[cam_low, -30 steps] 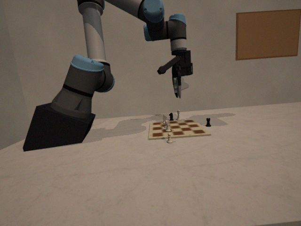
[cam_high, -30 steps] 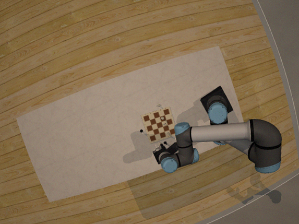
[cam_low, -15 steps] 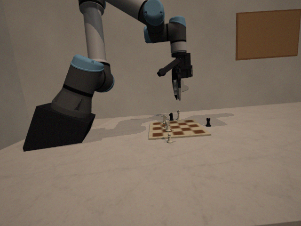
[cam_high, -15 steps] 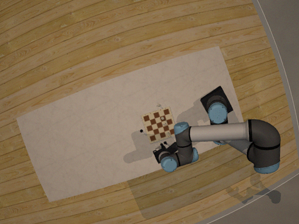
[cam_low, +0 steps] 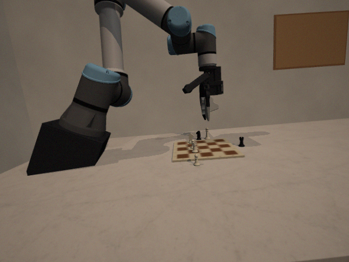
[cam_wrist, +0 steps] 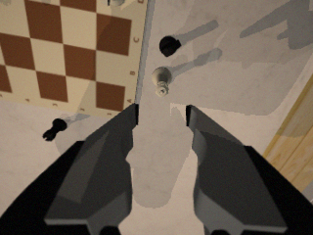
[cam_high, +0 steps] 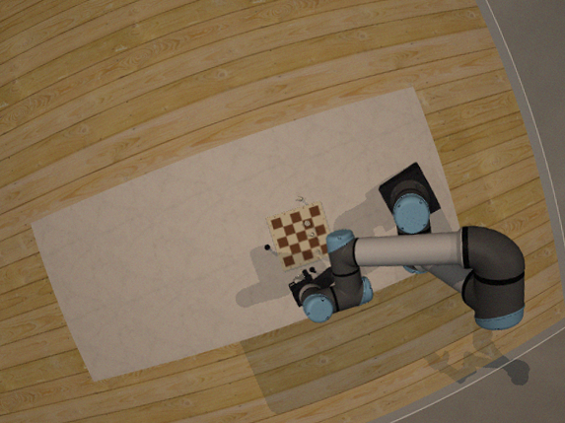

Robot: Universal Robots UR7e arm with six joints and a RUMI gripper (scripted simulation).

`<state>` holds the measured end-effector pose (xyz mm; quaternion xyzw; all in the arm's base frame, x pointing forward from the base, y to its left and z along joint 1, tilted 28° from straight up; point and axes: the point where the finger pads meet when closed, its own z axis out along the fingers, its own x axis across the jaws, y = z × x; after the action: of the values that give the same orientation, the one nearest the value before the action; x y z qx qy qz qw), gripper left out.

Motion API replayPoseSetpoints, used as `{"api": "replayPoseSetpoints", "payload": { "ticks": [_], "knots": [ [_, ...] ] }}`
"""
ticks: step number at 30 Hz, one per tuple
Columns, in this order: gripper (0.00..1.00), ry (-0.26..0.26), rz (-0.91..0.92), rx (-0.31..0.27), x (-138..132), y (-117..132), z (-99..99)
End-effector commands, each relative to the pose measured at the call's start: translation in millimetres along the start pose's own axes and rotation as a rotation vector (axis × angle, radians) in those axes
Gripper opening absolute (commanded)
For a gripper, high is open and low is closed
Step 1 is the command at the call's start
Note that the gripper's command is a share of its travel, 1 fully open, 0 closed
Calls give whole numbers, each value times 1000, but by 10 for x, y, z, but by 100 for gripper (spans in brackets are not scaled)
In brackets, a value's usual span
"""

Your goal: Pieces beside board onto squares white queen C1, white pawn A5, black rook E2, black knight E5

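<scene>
Top view: the hand (cam_high: 306,274) hangs off the board (cam_high: 298,235) at 6 o'clock. Exterior: it hovers above the white queen (cam_low: 206,132). Wrist: its jaws stand partly apart, empty, the white queen (cam_wrist: 161,78) at 12 o'clock on the surface (cam_wrist: 230,88).

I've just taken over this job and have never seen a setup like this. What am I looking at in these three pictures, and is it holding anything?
It is one jointed robot arm mounted on a table, ending in a two-finger gripper. One picture looks down from overhead, one from the side, and one from a wrist camera, past the fingers. A small chessboard lies on the table. Beside it stand a white queen, black knight, black rook and white pawn. The gripper hangs roughly above the queen, fingers apart, holding nothing.
</scene>
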<state>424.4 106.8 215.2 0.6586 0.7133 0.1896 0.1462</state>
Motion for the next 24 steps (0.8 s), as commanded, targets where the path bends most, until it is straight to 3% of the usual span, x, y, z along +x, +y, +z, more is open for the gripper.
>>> {"api": "replayPoseSetpoints", "payload": {
  "ticks": [1, 24],
  "knots": [
    [25, 0, -1, -1, 6, 3, 89],
    [25, -1, -1, -3, 3, 15, 230]
  ]
}}
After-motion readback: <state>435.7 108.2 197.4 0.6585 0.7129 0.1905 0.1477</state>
